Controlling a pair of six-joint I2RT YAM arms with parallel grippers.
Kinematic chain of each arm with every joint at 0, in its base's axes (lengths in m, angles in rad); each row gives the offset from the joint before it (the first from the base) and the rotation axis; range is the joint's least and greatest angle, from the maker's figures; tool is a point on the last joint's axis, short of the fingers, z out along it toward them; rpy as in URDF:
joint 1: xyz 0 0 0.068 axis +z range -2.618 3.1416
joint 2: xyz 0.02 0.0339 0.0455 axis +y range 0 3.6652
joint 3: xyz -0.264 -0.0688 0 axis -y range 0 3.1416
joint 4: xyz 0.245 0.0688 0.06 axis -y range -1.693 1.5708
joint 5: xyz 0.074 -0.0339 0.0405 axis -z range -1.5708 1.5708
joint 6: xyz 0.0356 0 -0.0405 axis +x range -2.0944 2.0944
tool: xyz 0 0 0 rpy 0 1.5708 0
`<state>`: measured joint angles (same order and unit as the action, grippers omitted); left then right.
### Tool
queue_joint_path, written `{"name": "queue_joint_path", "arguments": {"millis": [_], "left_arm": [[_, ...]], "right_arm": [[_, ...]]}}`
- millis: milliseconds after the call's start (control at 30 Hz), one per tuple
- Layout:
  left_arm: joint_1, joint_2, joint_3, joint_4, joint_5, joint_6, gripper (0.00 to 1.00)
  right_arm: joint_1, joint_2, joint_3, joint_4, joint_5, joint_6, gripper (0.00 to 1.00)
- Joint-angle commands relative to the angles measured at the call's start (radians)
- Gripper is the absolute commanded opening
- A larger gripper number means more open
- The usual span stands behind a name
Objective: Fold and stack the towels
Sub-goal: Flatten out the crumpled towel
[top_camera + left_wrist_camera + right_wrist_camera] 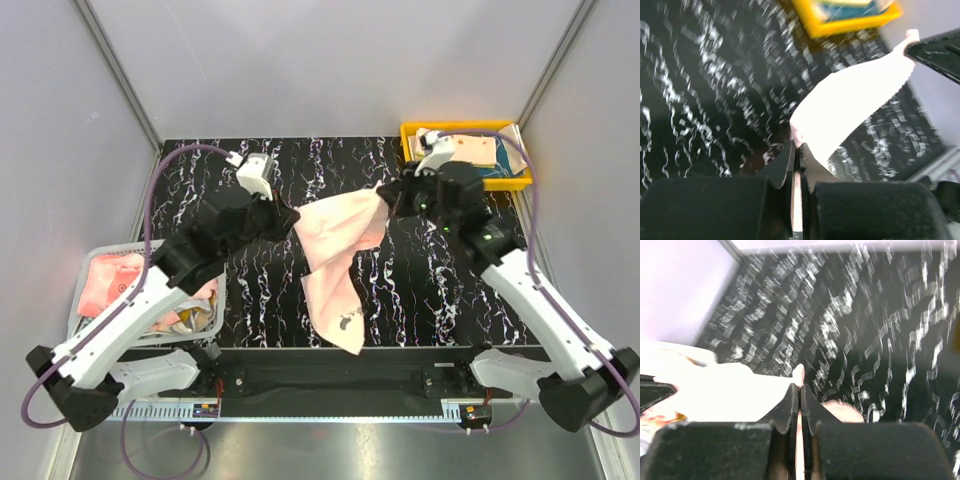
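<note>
Motion smears both wrist views: the desk's [700, 90] marbling streaks, and the pale pink towel [845, 100] is washed out to plain white, its print unreadable. The left wrist view cuts off the yellow tray's [855, 24] far side. From above, the left arm [150, 290] covers part of the mesh basket [100, 250], and the mark near the towel's near tip is too small to read.

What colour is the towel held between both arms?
Pale pink; the towel shows best in the top external view.
</note>
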<state>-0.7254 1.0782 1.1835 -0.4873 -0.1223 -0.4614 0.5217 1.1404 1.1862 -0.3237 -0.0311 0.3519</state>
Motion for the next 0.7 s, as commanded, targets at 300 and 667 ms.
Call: {"name": "queue_joint_path", "arguments": {"millis": [300, 667], "left_arm": [[-0.169, -0.187, 0.232, -0.054, -0.050, 0.060, 0.00], [-0.203, -0.247, 0.344, -0.077, 0.004, 0.047, 0.00]], "right_arm": [[0.011, -0.125, 0.393, -0.233, -0.162, -0.153, 0.00], [0.011, -0.171, 0.495, -0.275, -0.263, -0.099, 0.00]]}}
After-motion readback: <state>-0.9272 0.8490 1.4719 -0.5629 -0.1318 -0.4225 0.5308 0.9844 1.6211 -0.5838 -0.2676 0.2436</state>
